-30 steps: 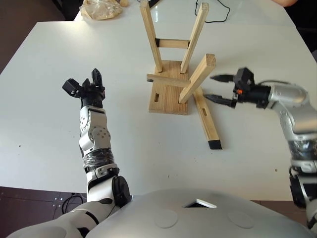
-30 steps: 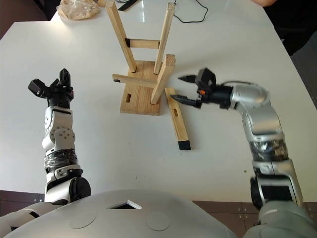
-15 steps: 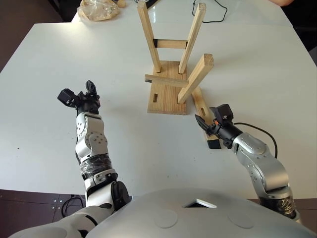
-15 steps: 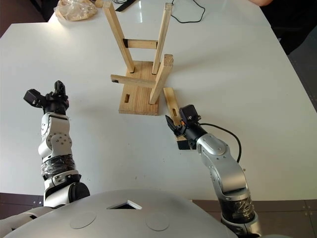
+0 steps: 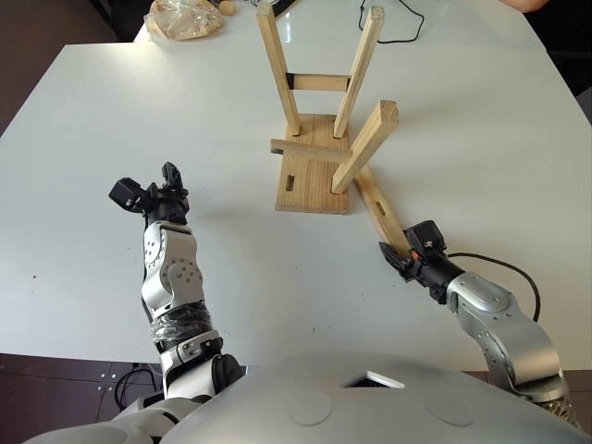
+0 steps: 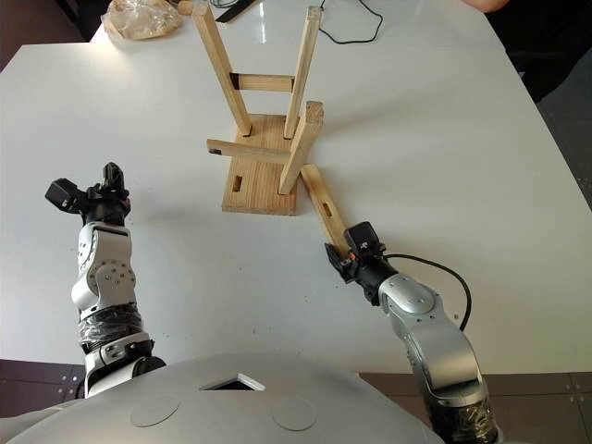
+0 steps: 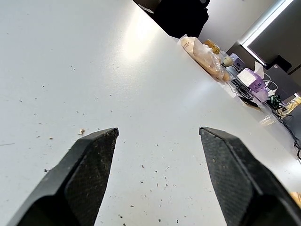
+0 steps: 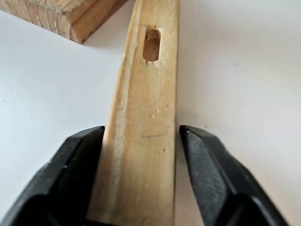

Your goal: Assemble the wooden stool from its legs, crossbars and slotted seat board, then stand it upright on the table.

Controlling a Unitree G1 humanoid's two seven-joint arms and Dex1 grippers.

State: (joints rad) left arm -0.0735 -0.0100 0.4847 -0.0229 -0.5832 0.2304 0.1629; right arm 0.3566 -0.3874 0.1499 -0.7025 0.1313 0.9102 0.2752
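Seat [image 5: 314, 190] lies flat mid-table [image 5: 92, 120], upside down, with three legs fitted. The two far legs [image 5: 279, 69] stick up, joined by a crossbar [image 5: 322, 81]. The third leg [image 5: 365, 146] stands at the seat's near-right corner and tilts. A second crossbar [image 5: 303, 146] runs from it toward the left. One empty slot shows on the seat's near-left side.

Loose leg [image 5: 377, 208] lies flat on the table, running from just beside the seat's near-right corner toward us on the right. Right gripper [image 5: 407, 254] is at its near end. On the wrist cam its fingers [image 8: 70, 165] sit narrow, pressed to both sides of the loose leg, so we call it gripped. The leg's mortise [image 8: 151, 44] faces up, beyond the fingers.

Left gripper [image 5: 148, 190] is over bare table, well left of the seat. Its fingers [image 7: 89, 165] are spread wide with nothing between them.

Bag [image 5: 185, 17] sits at the far-left corner, cable [image 5: 407, 23] at the far edge.
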